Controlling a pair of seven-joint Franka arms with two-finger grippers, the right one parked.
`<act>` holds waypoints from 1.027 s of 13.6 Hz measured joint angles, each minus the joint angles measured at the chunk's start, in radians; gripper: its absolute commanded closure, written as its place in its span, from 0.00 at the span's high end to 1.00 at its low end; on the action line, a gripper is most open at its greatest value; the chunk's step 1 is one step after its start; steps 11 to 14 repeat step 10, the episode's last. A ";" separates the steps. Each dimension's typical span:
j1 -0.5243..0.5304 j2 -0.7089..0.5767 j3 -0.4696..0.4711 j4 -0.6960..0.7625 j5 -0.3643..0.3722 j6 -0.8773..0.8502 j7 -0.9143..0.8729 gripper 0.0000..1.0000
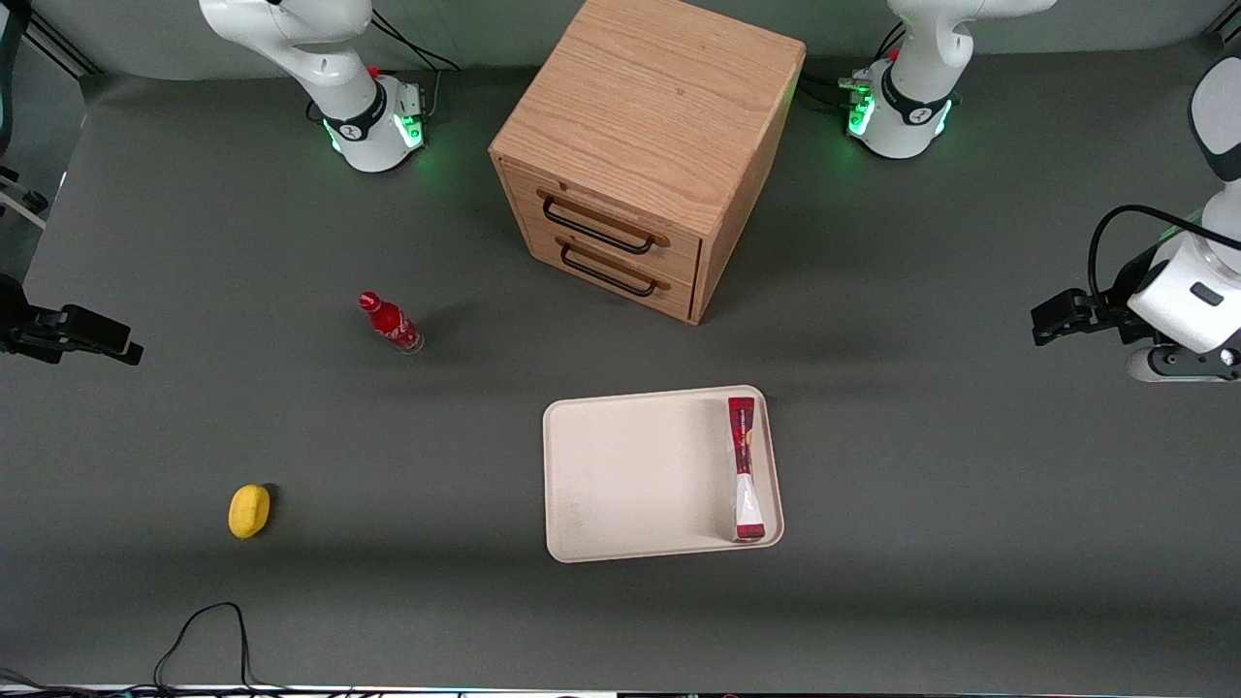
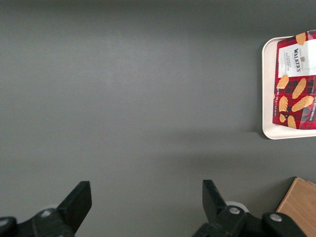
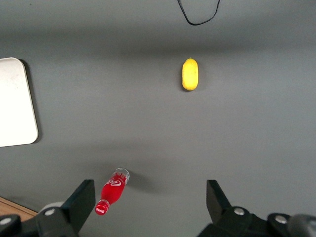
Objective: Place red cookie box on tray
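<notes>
red cookie box (image 1: 744,468) on tray (image 1: 630,475), standing on its long edge along rim at 3 o'clock end | gripper (image 2: 146,205) fingers apart, holding nothing, over bare table w/ working arm's end, well apart from tray | cabinet (image 1: 640,145) at tray's 12 o'clock

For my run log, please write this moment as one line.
red cookie box: on tray, along the edge toward the working arm | gripper: open, empty, above bare table, away from tray | task: placed
</notes>
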 measured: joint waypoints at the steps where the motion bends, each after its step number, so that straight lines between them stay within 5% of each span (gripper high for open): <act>1: 0.000 -0.001 0.002 0.006 -0.017 -0.002 -0.001 1.00; 14: 0.000 -0.014 0.007 0.027 -0.029 -0.048 -0.006 1.00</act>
